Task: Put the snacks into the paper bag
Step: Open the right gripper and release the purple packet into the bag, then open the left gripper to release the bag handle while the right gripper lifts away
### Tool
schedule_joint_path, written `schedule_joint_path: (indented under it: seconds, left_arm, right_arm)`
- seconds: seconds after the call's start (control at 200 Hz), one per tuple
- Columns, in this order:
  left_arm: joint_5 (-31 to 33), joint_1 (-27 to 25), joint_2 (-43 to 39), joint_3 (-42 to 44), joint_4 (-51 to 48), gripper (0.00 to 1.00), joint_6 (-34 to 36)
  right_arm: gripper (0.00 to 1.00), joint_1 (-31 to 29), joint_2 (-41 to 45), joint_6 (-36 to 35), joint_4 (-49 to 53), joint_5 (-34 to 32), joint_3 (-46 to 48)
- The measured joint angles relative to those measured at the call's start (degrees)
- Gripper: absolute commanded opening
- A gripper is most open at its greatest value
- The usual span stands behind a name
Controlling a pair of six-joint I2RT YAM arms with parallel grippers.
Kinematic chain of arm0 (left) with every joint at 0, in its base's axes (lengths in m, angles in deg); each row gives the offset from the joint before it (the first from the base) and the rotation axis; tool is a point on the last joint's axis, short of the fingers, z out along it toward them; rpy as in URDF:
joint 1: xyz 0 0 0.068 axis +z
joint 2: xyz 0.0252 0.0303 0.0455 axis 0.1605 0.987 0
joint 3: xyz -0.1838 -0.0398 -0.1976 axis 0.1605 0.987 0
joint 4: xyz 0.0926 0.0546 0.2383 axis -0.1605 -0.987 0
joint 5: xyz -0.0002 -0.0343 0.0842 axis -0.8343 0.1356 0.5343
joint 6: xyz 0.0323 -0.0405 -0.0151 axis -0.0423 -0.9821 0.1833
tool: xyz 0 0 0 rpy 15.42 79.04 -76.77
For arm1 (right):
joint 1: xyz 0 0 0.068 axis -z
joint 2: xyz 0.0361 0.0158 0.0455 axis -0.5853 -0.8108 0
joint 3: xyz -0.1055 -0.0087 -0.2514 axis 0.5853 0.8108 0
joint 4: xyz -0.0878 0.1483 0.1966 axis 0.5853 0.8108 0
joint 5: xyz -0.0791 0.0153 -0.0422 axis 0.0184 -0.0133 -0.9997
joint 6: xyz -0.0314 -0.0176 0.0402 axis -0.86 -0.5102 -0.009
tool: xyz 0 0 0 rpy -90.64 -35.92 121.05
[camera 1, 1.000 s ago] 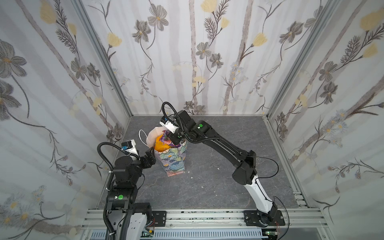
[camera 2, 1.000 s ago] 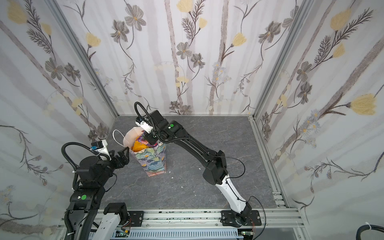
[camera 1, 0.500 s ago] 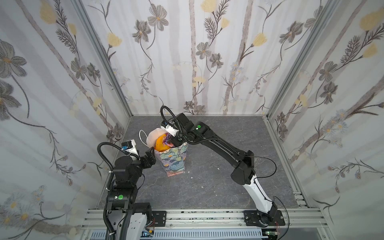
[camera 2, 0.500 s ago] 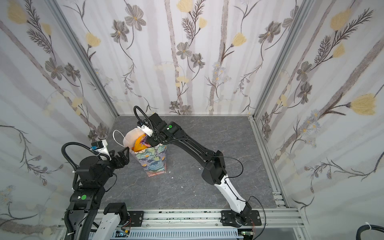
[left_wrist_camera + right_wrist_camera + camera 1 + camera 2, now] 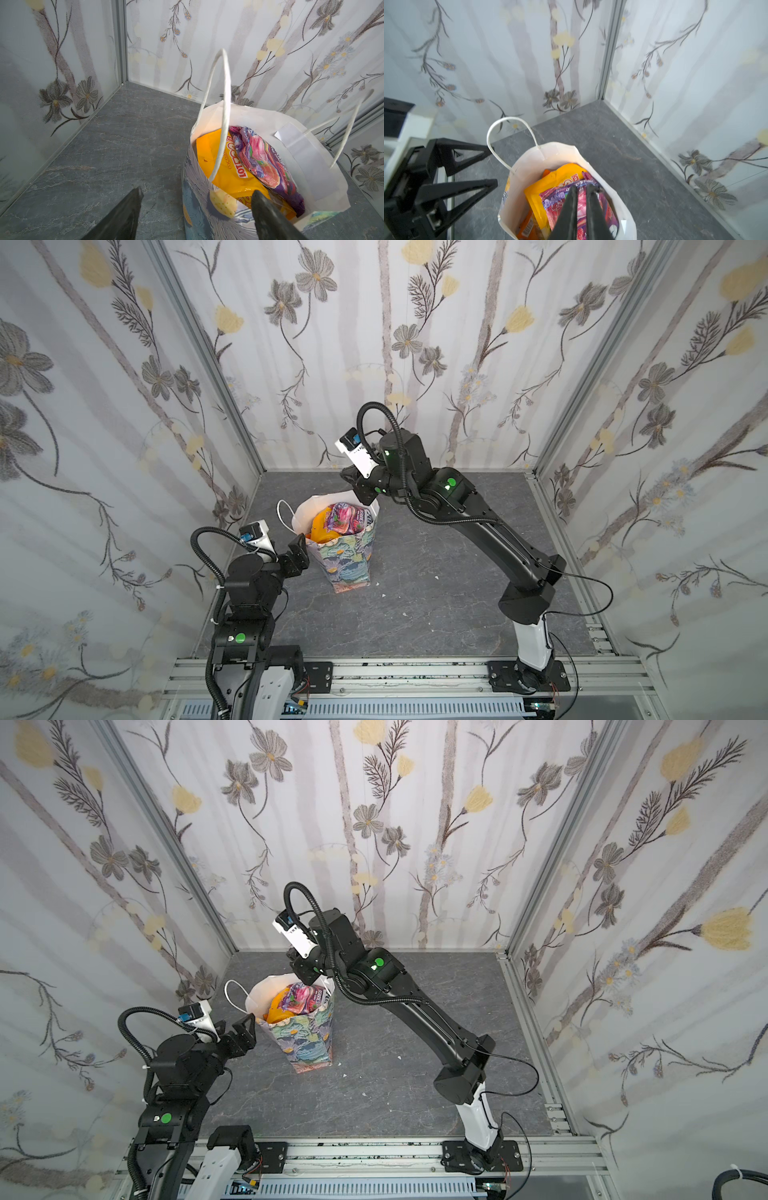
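Snacks (image 5: 338, 520) heaped in paper bag (image 5: 347, 568), right pincer poised above

The paper bag stands upright on the grey stone-look floor (image 5: 415, 605), toward nine o'clock from the floor's middle in both top views, with its mouth wide open. A purple-and-pink packet (image 5: 264, 162) lies uppermost inside. A yellow packet (image 5: 205, 149) lies against it on its nine o'clock side, as the top views show it. Both reach close to the rim. One white cord handle (image 5: 284, 515) arches out at ten o'clock of the mouth.

The right gripper (image 5: 581, 187) hangs over the one o'clock edge of the mouth, pointing mostly level, well above the purple-and-pink packet. Its jaws are nearly together, with only a thin slit between them. The right wrist view is blurred there, but the top views show the tips clear of the packet.

The left gripper (image 5: 235, 1026) sits at eight o'clock of the bag, just beside its wall. Its jaws are spread wide with nothing between them. Whether a tip touches the paper cannot be judged.

A few white crumbs (image 5: 376, 584) lie on the floor at three o'clock of the bag's foot.
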Motion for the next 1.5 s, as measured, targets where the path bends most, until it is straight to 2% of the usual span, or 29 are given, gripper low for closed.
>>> schedule_joint_path:
  seconds: [0.06, 0.14, 0.26, 0.385, 0.495, 0.819, 0.879, 0.939, 1.084, 1.124, 1.499]
  left_arm:
    - [0.59, 0.0, 0.02, -0.74, -0.48, 0.85, -0.2]
    - [1.22, 0.0, 0.48, -2.64, -1.18, 0.88, -0.74]
    - [2.19, 0.0, 2.4, -8.17, -2.73, 0.91, -1.88]
    - [3.8, 0.0, 4.92, -14.23, -4.07, 0.91, -2.69]
    - [5.2, 0.0, 6.73, -17.03, -5.07, 0.91, -2.69]
    - [5.68, 0.0, 8.15, -17.84, -7.72, 0.92, -2.89]
    - [4.55, 0.0, 7.74, -17.75, -7.65, 0.91, -2.95]
    - [2.86, 0.0, 7.41, -17.64, -7.58, 0.9, -3.08]
    - [0.87, 0.0, 7.74, -17.73, -7.61, 0.9, -3.06]
    - [0.61, 0.0, 7.96, -17.81, -7.61, 0.89, -2.97]
    - [-2.67, 0.0, 11.54, -19.8, -7.72, 0.88, -0.44]
  right_arm:
    - [0.21, 0.15, 4.02, 0.46, -2.01, -1.55, 5.86]
    - [0.39, 0.68, 10.23, 1.25, -5.35, -4.09, 16.22]
    - [0.5, 1.29, 19.65, 3.43, -10.54, -7.58, 31.3]
    - [0.56, 1.22, 24.98, 5.95, -14.93, -7.52, 41.2]
    - [0.61, 1.27, 24.06, 7.28, -16.7, -5.44, 43.82]
    - [0.62, 2.69, 15.3, 7.54, -19.19, -3.58, 40.87]
    - [0.6, 3.06, 13.38, 7.32, -19.17, -3.32, 39.26]
    - [0.52, 3.41, 11.37, 7.13, -19.23, -2.89, 37.33]
    - [0.09, 4.48, 9.18, 6.69, -19.1, -1.84, 35.26]
    - [0.0, 4.9, 9.16, 6.71, -19.08, -1.27, 35.17]
    - [0.0, 12.79, 12.15, 6.73, -17.7, 0.72, 38.03]
